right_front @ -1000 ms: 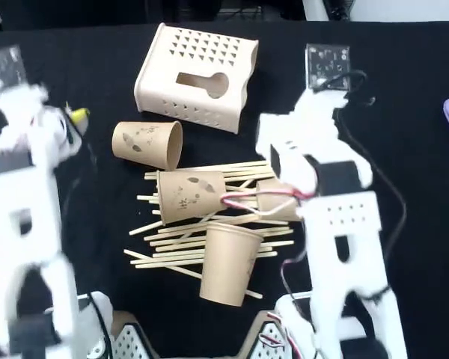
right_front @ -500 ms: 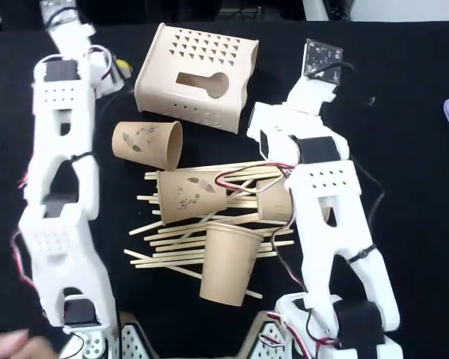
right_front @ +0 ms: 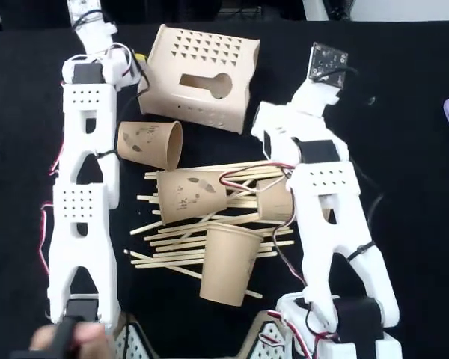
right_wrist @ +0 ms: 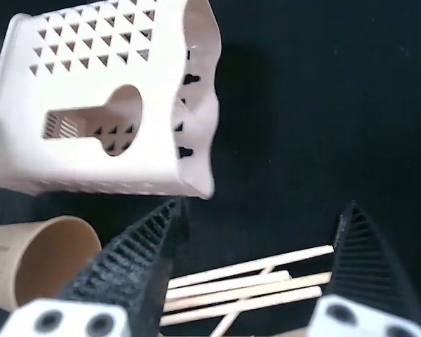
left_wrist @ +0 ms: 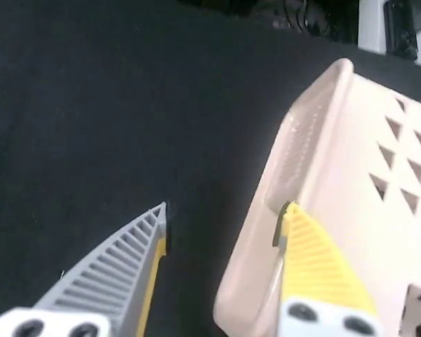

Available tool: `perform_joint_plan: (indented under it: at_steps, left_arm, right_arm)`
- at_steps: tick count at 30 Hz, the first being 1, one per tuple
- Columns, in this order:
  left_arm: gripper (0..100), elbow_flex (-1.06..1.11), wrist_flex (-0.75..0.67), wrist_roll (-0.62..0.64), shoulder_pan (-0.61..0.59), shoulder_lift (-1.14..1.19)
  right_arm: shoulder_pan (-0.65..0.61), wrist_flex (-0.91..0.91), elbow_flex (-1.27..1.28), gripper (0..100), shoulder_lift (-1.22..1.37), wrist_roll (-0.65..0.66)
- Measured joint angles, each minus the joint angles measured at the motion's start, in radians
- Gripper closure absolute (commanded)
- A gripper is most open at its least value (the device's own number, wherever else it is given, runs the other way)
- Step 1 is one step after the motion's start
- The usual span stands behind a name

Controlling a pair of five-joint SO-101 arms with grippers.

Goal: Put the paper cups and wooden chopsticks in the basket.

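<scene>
Black table (right_front: 411, 247), both arms stretched out toward its far side. Basket (right_front: 202, 75) tipped on its side at the far end. Wooden chopsticks (right_front: 172, 250) in a loose pile mid-table. Paper cups: first cup (right_front: 150, 143) on its side just beside the basket, second cup (right_front: 191, 194) and third cup (right_front: 228, 262) on the pile, fourth cup (right_front: 273, 200) partly under the right arm. Left gripper (left_wrist: 224, 210) partly open, straddling the basket's edge. Right gripper (right_wrist: 263, 207) spread wide, holding nothing, above the chopsticks near the basket.
</scene>
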Motion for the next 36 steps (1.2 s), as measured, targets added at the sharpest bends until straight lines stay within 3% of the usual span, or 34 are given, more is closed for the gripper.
perform_joint_plan:
  at_steps: [5,11,17,22,36]
  left_arm:
    - [74,-0.101,0.161,-0.086,0.035,0.086]
    - [74,-0.245,0.338,-0.092,0.054,0.112]
    - [74,-0.259,0.433,-0.092,0.055,0.112]
    - [74,-0.259,0.442,-0.092,0.064,0.112]
    - [74,-0.259,0.425,-0.092,0.11,0.112]
  right_arm:
    - [0.0,-0.018,0.006,67.0,0.0,0.0]
    - [0.008,-0.018,0.006,67.7,0.0,0.003]
    - [0.006,-0.02,-0.012,76.1,0.0,0.17]
    - [0.012,-0.02,-0.087,63.6,0.11,0.192]
    - [0.055,0.066,-0.626,66.3,0.649,0.308]
